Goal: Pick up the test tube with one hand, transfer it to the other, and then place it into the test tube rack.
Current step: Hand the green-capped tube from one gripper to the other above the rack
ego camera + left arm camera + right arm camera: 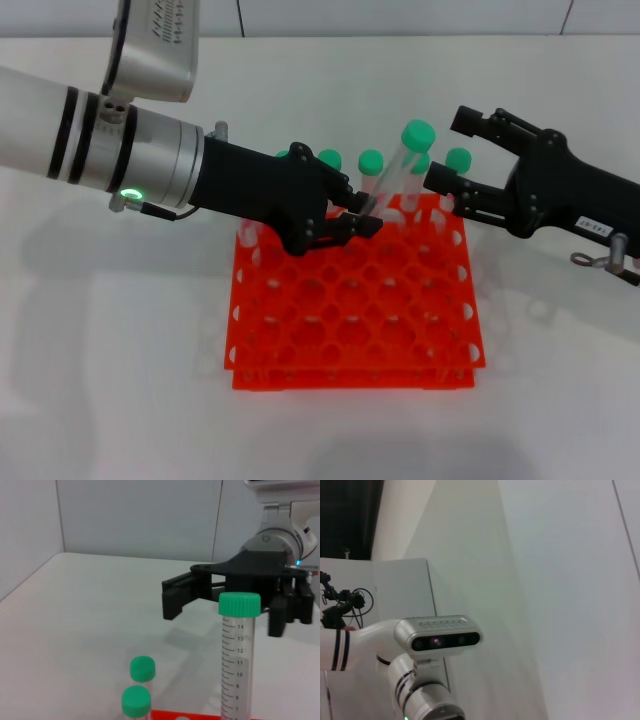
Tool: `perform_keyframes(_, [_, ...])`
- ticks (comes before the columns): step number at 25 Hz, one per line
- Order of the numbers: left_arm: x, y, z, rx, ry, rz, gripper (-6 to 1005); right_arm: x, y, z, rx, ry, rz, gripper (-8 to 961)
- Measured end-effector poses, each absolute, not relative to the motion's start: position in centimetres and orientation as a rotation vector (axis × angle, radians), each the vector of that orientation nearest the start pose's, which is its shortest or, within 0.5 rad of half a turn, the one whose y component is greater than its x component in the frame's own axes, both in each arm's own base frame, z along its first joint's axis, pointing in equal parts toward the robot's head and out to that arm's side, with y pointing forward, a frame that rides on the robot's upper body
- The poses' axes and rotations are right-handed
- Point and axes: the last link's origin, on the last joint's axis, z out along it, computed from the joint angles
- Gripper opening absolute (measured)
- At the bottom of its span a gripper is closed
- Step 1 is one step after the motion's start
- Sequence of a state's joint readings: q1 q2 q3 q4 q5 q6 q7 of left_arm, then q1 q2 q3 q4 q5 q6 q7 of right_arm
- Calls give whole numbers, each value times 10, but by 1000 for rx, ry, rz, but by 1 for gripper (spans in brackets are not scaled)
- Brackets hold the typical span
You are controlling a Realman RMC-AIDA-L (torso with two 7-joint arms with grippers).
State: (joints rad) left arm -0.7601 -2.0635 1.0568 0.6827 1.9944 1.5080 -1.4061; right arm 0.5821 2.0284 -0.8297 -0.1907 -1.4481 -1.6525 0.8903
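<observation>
left pincer (362, 224) pinching test tube (392, 178) low, above rack (350, 300) | right pincer (447, 150) spread beside its cap

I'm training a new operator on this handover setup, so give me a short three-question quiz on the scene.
1. True or false: the left gripper holds the test tube near its lower end.
2. The right gripper is: A) shut on the tube, B) open beside its cap, C) out of view.
3. Fill in: the held tube leans above the orange-red ____.

Key: 1 true; 2 B; 3 test tube rack.
</observation>
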Motion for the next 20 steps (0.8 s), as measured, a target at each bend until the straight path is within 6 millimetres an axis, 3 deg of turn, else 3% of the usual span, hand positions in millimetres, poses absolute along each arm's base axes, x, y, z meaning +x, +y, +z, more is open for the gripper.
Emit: perform_keyframes(20, [-172, 365, -45, -3075, -123, -394, 307, 227, 310, -24, -2394, 361, 1386, 798])
